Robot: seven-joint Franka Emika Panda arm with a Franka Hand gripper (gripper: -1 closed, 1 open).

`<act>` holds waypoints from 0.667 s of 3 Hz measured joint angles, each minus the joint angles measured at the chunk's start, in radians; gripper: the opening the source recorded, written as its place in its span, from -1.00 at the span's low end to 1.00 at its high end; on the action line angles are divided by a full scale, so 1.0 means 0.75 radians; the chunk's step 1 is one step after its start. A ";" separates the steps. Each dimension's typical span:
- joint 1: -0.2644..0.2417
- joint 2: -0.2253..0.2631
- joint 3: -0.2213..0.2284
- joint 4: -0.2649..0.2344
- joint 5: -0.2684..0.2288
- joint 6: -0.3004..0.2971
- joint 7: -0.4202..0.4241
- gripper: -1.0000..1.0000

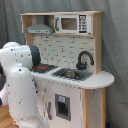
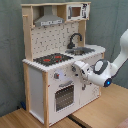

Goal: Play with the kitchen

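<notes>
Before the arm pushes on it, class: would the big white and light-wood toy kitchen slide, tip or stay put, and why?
The white and light-wood toy kitchen probably stays put: it is tall, wide and stands flat on the wooden floor. Its tall upper shelf with the grey hood suggests a high push might rock it. The low oven door would likely swing instead.

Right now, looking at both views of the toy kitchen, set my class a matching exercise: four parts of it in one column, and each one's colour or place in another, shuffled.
Column 1:
1. faucet
2. burners
3. hood
4. microwave

Column 2:
A. red, on the black stovetop
B. grey, above the stovetop
C. black, curved over the sink
D. on the top shelf, beside the hood

Pairs: 1-C, 2-A, 3-B, 4-D
</notes>
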 joint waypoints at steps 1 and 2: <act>0.000 -0.016 0.002 0.000 -0.005 -0.024 -0.135 1.00; 0.008 -0.016 0.087 0.013 -0.004 -0.095 -0.220 1.00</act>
